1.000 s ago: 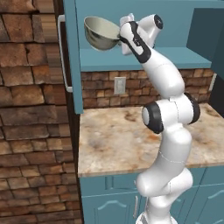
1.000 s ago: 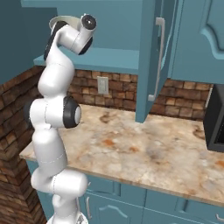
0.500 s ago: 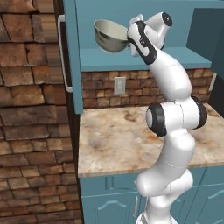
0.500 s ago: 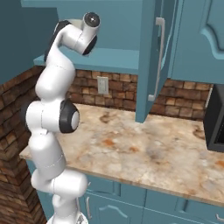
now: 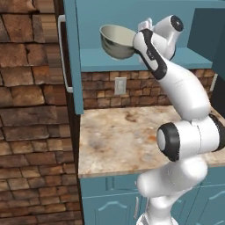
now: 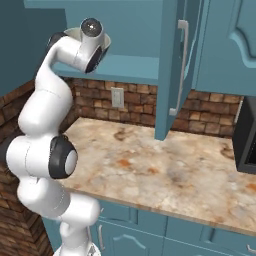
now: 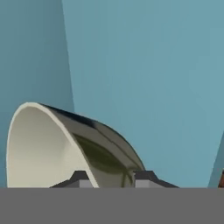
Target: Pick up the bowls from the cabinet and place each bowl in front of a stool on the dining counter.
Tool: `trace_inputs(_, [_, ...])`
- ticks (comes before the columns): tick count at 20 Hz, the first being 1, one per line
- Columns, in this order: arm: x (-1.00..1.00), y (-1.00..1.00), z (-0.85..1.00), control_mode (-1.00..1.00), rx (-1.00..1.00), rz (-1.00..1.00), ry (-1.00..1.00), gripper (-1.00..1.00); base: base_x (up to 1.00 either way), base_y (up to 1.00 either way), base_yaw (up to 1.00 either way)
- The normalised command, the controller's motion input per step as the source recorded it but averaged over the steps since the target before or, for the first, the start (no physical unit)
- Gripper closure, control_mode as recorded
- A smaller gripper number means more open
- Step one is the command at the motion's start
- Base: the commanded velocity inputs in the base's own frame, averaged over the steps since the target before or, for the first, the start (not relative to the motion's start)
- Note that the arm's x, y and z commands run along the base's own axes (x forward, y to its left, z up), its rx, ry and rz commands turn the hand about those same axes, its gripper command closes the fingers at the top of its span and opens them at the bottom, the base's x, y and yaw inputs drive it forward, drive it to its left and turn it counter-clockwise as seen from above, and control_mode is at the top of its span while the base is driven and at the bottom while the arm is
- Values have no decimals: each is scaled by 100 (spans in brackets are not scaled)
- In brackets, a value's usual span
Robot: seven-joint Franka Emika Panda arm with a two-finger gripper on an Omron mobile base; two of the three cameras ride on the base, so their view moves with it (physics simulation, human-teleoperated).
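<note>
The arm reaches up in front of the open cabinet, and the jaws are closed to a narrow gap on the rim of the beige-olive bowl. In the hand view the two finger tips sit either side of the bowl's wall, one against the pale inside and one against the dark, marked outside, so the rim is pinched between them. The gripper itself sits low in that view, with flat teal cabinet surfaces beyond the bowl.

From the left base view the bowl hangs in the air just above the cabinet's shelf, clear of it, mouth tilted up and a little toward the right. It lies between the open door with its silver bar handle and the arm's white wrist, which meets it on its right edge. In the right base view the bowl shows as a pale sliver of rim behind the wrist.

Below the cabinet runs a brick backsplash with a wall socket, and under that a marbled stone worktop on teal base units. A second cabinet door stands open, and a dark appliance sits at the right edge.
</note>
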Motion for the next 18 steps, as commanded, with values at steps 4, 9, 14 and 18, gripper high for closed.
trace_inputs(4, [-99,-25,-4,-100,-12,-10,5,100,0,0,0])
trace_inputs(9, [-90,-20,3,-100,-21,-10,14,100,0,0,0])
trace_inputs(14, [-97,-22,17,-100,-13,-9,9,100,0,0,0])
trace_inputs(18, [-98,-28,9,-100,-4,-7,4,100,0,0,0])
